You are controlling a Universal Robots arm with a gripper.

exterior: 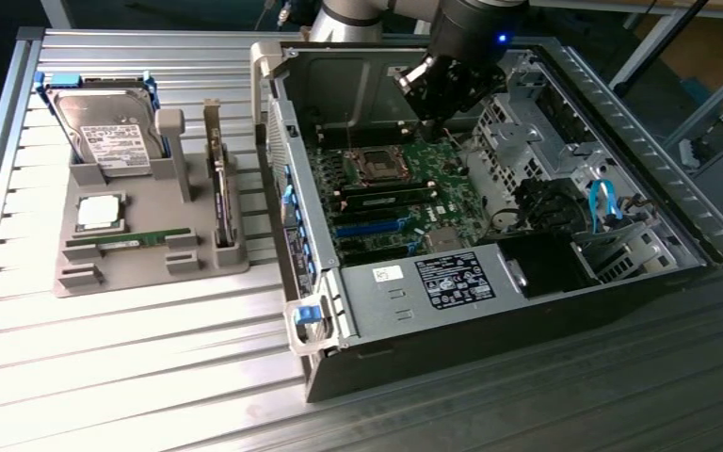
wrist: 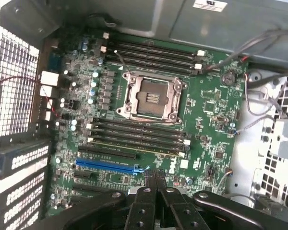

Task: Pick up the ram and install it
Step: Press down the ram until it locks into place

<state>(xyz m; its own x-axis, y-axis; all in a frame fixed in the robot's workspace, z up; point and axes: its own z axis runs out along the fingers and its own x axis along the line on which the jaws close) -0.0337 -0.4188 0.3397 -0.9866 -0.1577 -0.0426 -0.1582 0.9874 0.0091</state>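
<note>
closed hand [wrist: 156, 179] above motherboard (ram [exterior: 127, 241] apart)

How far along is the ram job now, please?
Done: nothing that shows; the ram lies in the grey holder outside the case. In hand: nothing; the end effector is shut and empty, above the motherboard. Left: both the pick-up and the installing.
</note>
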